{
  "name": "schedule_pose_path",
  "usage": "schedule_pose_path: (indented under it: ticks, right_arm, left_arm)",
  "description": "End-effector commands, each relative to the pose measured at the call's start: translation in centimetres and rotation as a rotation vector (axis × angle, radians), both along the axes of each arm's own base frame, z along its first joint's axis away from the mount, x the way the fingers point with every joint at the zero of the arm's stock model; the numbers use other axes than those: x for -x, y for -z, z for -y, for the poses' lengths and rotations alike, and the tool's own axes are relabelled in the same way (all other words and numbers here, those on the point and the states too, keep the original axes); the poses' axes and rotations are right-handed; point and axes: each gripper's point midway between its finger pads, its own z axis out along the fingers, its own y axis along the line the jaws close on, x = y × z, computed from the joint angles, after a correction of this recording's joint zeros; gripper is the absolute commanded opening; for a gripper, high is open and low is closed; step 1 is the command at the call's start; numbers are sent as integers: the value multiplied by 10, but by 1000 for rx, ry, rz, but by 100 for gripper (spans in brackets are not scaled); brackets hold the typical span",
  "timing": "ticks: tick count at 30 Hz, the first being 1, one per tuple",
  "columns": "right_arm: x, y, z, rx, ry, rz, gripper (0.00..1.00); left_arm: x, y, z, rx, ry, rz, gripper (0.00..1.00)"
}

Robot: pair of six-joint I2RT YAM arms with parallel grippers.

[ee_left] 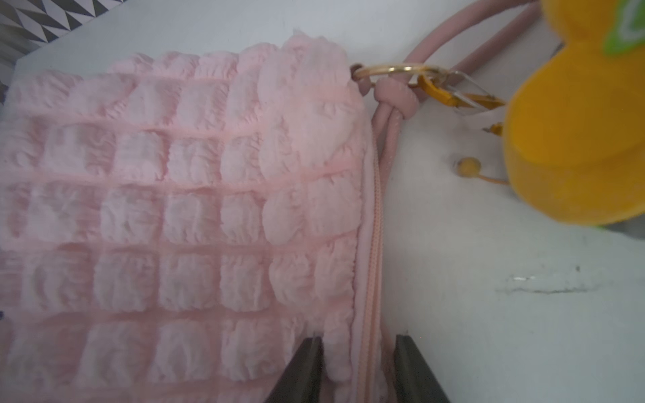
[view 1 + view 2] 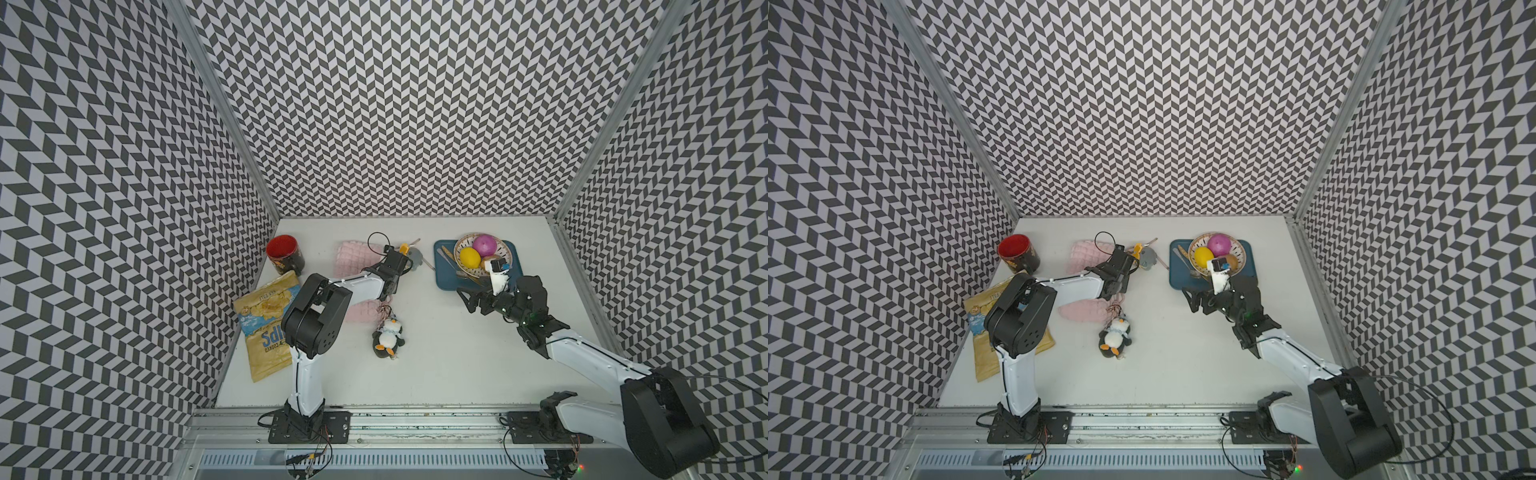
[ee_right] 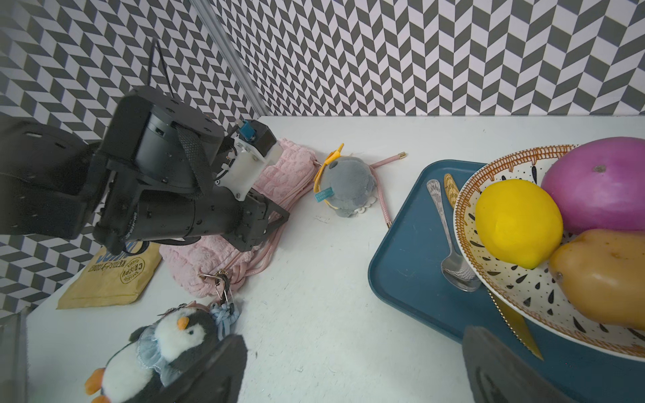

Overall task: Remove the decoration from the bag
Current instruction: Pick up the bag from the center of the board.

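My left wrist view shows the grip place best. My left gripper (image 1: 358, 340) stands narrow, one finger in the puffy fabric of the bag (image 1: 174, 195), the other outside a pink cord (image 1: 385, 146), with the zipper (image 1: 375, 244) between them. If they truly pinch, I cannot tell. In both top views my left forearm (image 2: 361, 284) hides these fingers. The right wrist view shows my right gripper (image 3: 356, 366) wide and empty, just beside the near edge of the blue tray (image 3: 401, 244).

The bag lies under and ahead of my left fingers, apart from the tray on my left arm's side. The grey and yellow plush (image 3: 345, 188) lies between bag and tray.

The zipper edge faces the tray and runs from my fingers to the corner with the gold ring (image 1: 387, 69), nearest the plush. Another pink quilted part (image 2: 363, 311) shows beyond the forearm, by the penguin plush (image 2: 388, 334). If it is the same pouch I cannot tell, so neither the long axis.
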Motion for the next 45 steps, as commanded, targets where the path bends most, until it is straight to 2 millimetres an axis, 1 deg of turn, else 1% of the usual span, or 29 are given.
schedule_pose_path:
  ticks: [1, 3, 4, 7, 10, 13, 16, 20, 23, 25, 28, 30, 33, 35, 41, 45]
  right_arm:
    - [0, -11, -6, -37, -23, 43, 100]
    - [2, -13, -8, -47, -39, 44, 100]
    - [4, -15, -9, -54, -49, 47, 99]
    - [9, -19, -15, -81, -91, 42, 100]
    - [16, -22, -26, -115, -141, 22, 100]
    - [22, -23, -36, -131, -161, 5, 100]
    - [28, -24, -48, -152, -185, -16, 100]
    - [40, -32, -73, -155, -224, -5, 100]
    - [48, -40, -90, -165, -248, 8, 99]
    - [55, -45, -101, -180, -267, 23, 99]
    - [68, -44, -120, -153, -299, 51, 96]
    - [76, -40, -133, -143, -326, 58, 95]
    - [91, -34, -150, -156, -368, 49, 90]
    - [98, -27, -161, -140, -372, 44, 89]
    - [105, -6, -181, -159, -386, -33, 83]
    - [111, -3, -194, -171, -407, -45, 82]
  left_arm:
    - [5, 5, -2, -2, 11, -30, 18]
    - [2, -9, 5, 49, 24, -2, 2]
    - [0, -18, 8, 75, 32, 15, 0]
    - [-6, -49, 21, 172, 64, 73, 0]
    - [-8, -83, 35, 301, 100, 136, 0]
    - [-9, -119, 39, 435, 93, 216, 0]
    - [-5, -152, 42, 547, 82, 285, 0]
    - [5, -184, 43, 698, 62, 356, 0]
    - [13, -203, 42, 803, 44, 396, 0]
    - [18, -209, 41, 865, 17, 402, 0]
    - [24, -217, 43, 952, -11, 409, 0]
    - [27, -219, 45, 997, -23, 405, 0]
    - [33, -223, 44, 1072, -44, 411, 0]
    - [38, -224, 43, 1114, -58, 414, 0]
    - [49, -225, 35, 1165, -87, 426, 0]
    - [55, -219, 29, 1165, -111, 425, 0]
